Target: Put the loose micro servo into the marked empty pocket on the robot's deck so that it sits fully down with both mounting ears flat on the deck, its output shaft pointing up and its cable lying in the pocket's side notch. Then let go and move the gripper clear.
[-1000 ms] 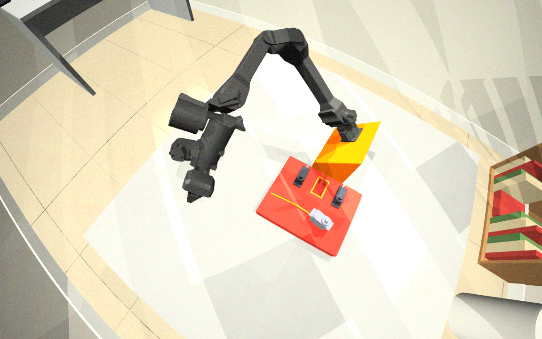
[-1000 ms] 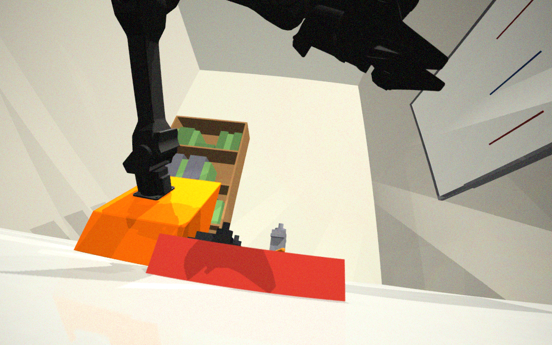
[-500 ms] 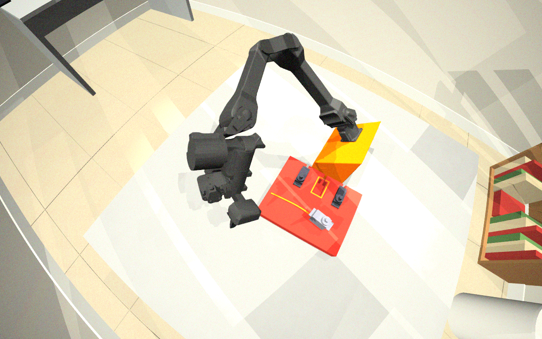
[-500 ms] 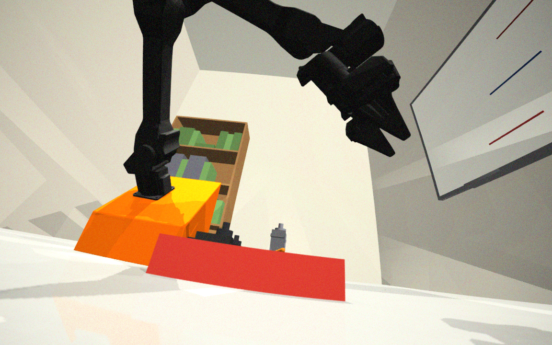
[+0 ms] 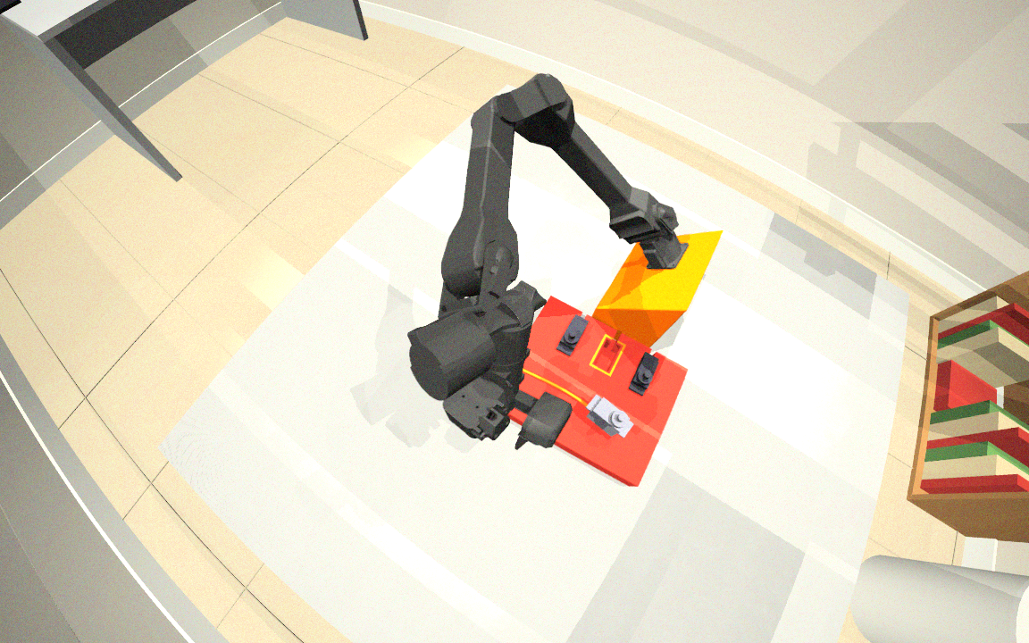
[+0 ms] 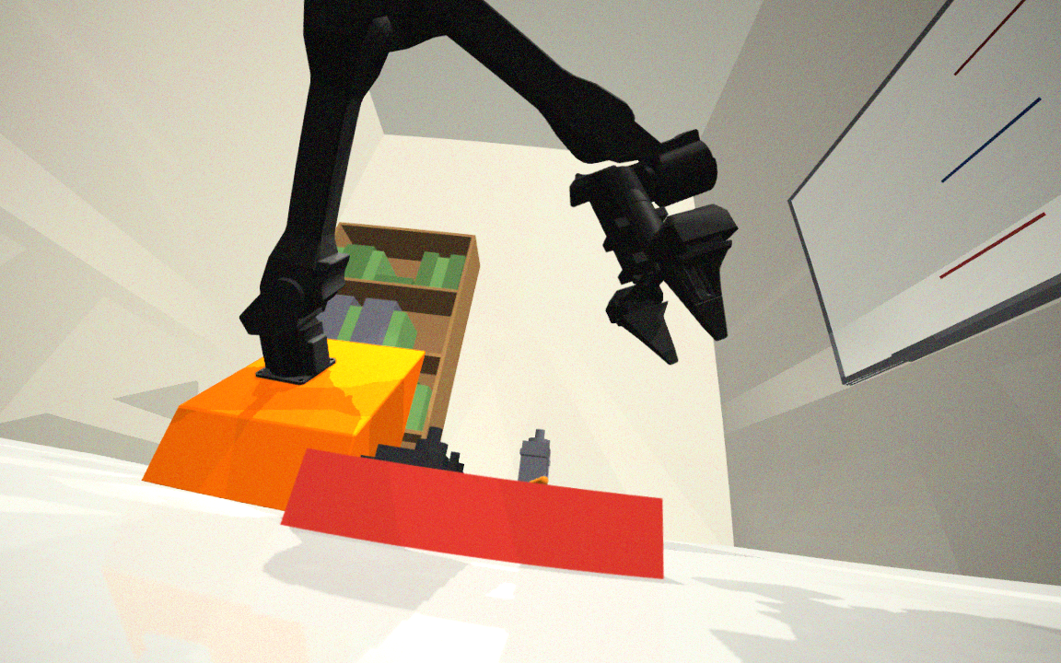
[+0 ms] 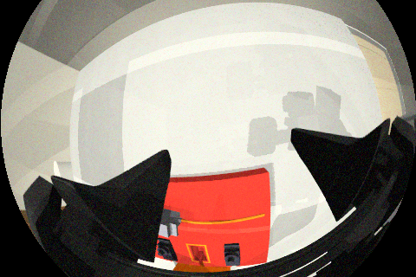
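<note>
Lying loose on the red deck (image 5: 582, 436), the light grey micro servo (image 5: 610, 414) rests near the deck's front edge with its output shaft turned up, well apart from the yellow-outlined empty pocket (image 5: 606, 354) that sits between two dark servos already mounted (image 5: 572, 334) and (image 5: 644, 372). It looks small, rigid and light, with smooth plastic flanks that could slip, so I judge the flat long sides of the body, below the mounting ears, to be the place to pinch, leaving the shaft and the thin yellow cable (image 5: 552, 382) alone; the cable is limp and will trail, and may need steering toward the notch. The hand (image 6: 687, 333) hangs high above the deck with its fingers spread wide and nothing between them. The wrist view shows the cable's run across the deck and the pocket's outline in full. The exterior view alone shows how far the hand stands above the deck, and the servo (image 6: 534, 458) standing up from it. The wrist view gives the pocket (image 7: 197, 253) low in its field between both fingertips, with the loose servo (image 7: 169, 223) half hidden behind the one on its left side.
</note>
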Controlling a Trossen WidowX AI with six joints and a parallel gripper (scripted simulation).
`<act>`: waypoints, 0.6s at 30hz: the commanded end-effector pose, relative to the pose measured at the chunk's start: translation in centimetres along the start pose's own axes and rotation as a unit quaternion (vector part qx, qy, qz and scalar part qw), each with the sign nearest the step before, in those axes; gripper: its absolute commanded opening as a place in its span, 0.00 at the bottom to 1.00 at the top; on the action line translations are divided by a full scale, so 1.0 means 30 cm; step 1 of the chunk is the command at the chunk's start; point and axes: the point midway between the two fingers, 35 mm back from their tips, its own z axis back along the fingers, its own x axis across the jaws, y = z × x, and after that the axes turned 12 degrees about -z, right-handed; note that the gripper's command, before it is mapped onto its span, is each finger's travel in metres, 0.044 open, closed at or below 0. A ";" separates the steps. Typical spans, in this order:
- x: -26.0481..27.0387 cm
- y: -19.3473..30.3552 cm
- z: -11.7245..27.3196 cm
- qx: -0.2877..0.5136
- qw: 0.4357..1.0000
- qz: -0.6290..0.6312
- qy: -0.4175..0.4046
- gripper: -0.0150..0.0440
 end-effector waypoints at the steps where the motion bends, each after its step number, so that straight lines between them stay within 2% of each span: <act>1: 0.049 0.045 -0.014 0.025 0.998 0.060 -0.001 1.00; 18: 0.234 0.249 -0.037 0.127 0.937 0.325 -0.020 1.00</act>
